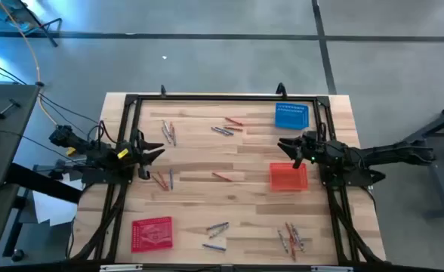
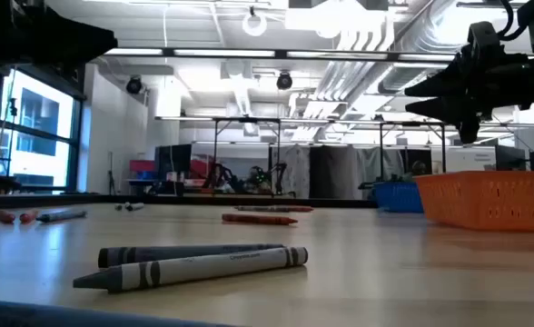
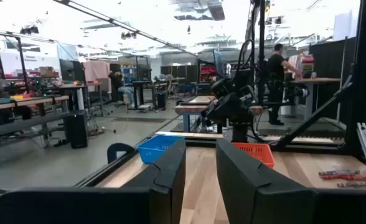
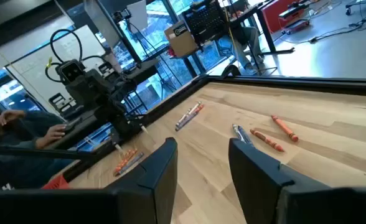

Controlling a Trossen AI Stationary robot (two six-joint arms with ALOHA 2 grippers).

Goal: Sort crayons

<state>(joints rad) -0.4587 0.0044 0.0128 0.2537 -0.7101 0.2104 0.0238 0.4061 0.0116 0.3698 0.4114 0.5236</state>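
Scattered crayons (image 1: 220, 131) apart from either hand (image 1: 288, 146).

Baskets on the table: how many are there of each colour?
blue basket: 1
red baskets: 2
Total: 3

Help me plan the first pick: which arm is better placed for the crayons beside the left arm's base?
Left. Its open claw is held high near the small crayon cluster, while the right claw, also open, sits across the table by the orange basket.
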